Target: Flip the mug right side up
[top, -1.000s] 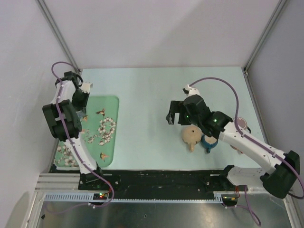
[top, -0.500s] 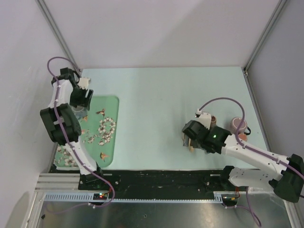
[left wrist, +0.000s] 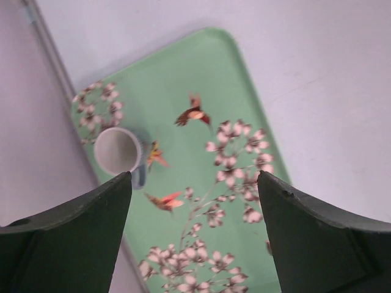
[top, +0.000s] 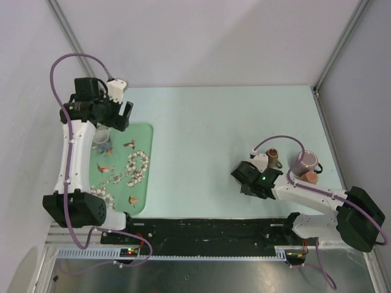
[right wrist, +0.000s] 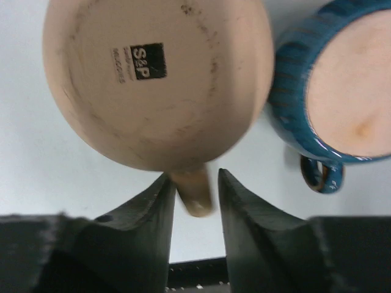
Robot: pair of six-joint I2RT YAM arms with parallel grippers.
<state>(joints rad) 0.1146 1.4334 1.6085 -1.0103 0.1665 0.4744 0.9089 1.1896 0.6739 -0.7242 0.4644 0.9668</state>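
Observation:
The mug is tan and stands upside down on the table, its stamped base facing the right wrist camera. Its handle points toward the camera and sits between the jaws of my right gripper, which have closed in on it. In the top view my right gripper is low over the table and hides the mug. My left gripper is open and empty, held high above the green tray, and it also shows in the top view.
A dark blue mug stands right next to the tan one. A small brown cup, a lilac mug and a terracotta cup sit behind the right arm. A small grey-blue mug stands on the flowered tray.
My right gripper came down toward the table's near edge and closed from wide open onto the mug's handle. My left gripper opened, let go of the small mug and rose off the tray.

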